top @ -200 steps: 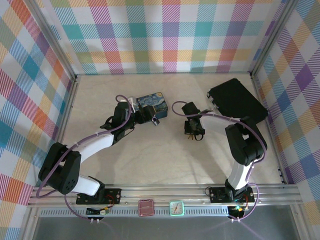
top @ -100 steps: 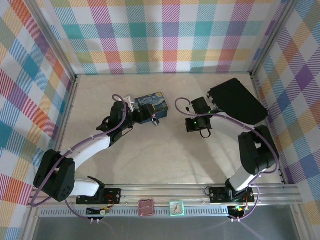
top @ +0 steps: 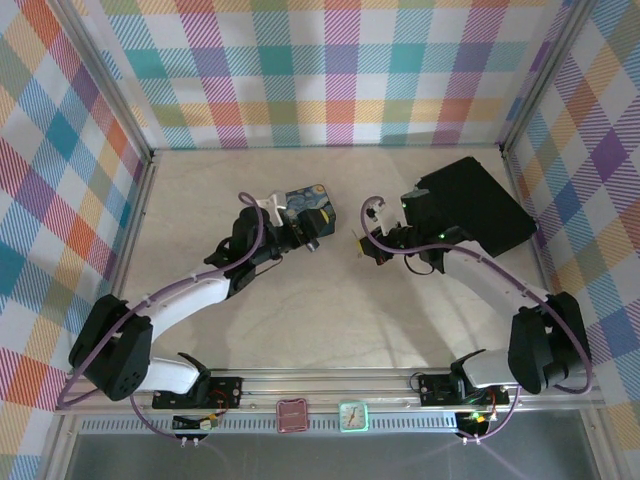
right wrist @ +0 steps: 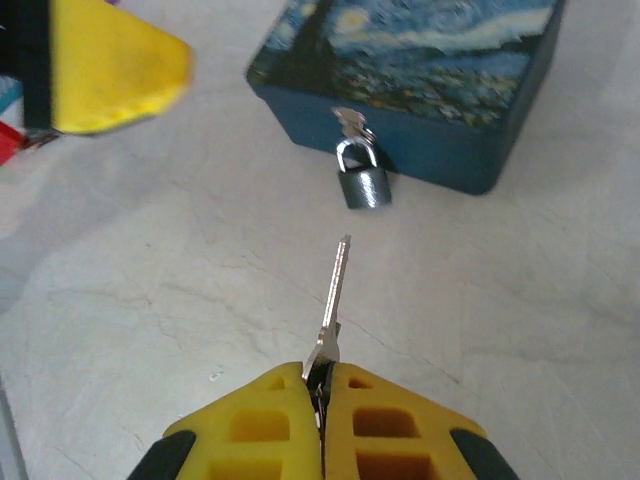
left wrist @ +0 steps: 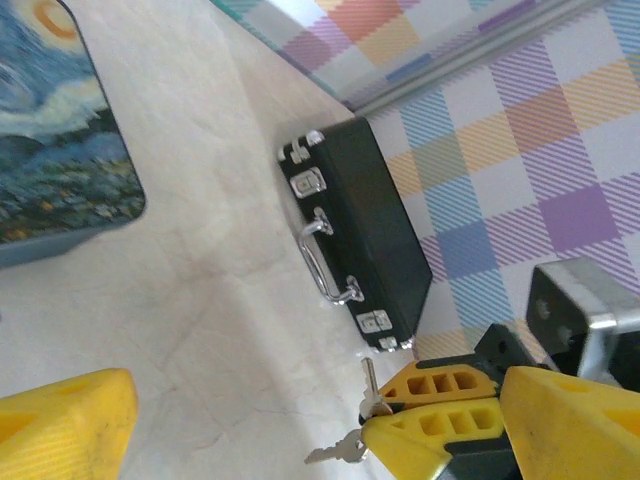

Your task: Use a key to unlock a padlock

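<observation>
Moved nearer padlock, right fingers pinch key, shaft aimed at padlock

Shut grey padlock, slim key

On the surface the tin sits left of centre with the padlock hanging on its near side, the case lies far right, and between them the key juts from the right gripper, near the padlock but apart.
</observation>
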You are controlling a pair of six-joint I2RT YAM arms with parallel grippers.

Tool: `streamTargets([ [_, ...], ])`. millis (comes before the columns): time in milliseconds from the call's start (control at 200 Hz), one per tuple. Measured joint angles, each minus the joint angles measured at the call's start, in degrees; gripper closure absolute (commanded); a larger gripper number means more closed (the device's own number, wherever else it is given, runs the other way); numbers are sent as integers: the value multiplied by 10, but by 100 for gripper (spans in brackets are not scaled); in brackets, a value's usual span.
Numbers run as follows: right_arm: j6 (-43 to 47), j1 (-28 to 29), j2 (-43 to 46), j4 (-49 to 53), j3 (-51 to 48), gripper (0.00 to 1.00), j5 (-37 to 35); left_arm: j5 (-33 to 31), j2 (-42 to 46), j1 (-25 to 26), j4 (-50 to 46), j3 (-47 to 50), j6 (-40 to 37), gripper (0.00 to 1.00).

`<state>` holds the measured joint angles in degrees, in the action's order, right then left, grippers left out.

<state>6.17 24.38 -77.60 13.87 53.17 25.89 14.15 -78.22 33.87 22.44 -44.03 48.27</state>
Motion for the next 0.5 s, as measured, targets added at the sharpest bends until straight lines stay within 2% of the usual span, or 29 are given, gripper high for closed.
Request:
streamTargets([
  [240, 4, 0, 17, -40, -11, 100, 51, 12, -61, 33, 53, -12, 44, 32],
  [375, -9, 0, 17, -57, -12, 100, 78, 24, -80, 44, 87, -25, 53, 31],
  [500, -23, 0, 17, -56, -12, 100, 52, 24, -80, 45, 110, -26, 60, 29],
])
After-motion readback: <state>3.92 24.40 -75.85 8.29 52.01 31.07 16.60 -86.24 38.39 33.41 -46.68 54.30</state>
